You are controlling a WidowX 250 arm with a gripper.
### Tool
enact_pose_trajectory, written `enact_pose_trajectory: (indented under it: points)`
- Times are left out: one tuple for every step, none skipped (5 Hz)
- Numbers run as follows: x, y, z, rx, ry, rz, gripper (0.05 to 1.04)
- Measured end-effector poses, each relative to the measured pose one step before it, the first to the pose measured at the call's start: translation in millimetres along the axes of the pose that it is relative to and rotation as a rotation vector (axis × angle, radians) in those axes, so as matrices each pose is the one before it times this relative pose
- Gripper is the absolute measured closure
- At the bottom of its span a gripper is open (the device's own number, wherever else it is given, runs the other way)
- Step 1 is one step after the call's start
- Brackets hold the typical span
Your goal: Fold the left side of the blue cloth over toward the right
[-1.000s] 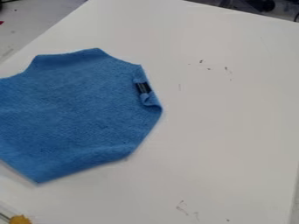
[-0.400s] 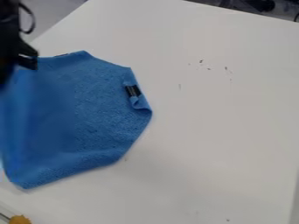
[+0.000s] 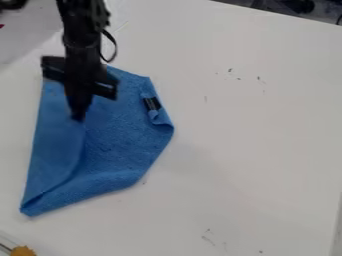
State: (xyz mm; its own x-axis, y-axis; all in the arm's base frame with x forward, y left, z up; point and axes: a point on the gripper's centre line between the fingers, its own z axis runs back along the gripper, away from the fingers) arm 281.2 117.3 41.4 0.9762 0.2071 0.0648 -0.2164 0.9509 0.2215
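Blue cloth point(image 3: 117, 145), left side folded over, lies toward left edge of white desk point(image 3: 260, 150). Gripper point(image 3: 78, 118) clamped on its flap. Black label point(image 3: 152, 103) at cloth's right; print illegible.

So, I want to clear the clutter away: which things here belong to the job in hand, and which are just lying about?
In the job:
- Blue fabric cloth, left side folded over
- Black two-finger gripper, at the fold

Lying about:
- Small orange-yellow object, lower left corner
- Dark items beyond the white tabletop, upper right
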Motion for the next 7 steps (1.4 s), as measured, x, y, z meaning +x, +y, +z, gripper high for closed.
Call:
enact_pose_trajectory:
  points:
    - [8.19,-23.82,-17.22,-0.0604,-0.0219,0.0048,1.027]
    - [8.17,-10.62,-6.19,-0.0407,-0.0356,0.0096,1.005]
    - [6.3,-4.59,3.69,0.003,-0.0134,-0.0004,0.853]
    - [0.5,-6.36,7.21,0.0104,0.0148,-0.0038,0.593]
    - [3.41,-9.05,8.22,-0.0348,-0.0173,0.0393,0.286]
    - [2.08,-19.25,1.36,-0.0637,-0.0165,0.0598,0.08]
    - [3.47,-10.09,3.47,0.0057,-0.0148,-0.0055,0.079]
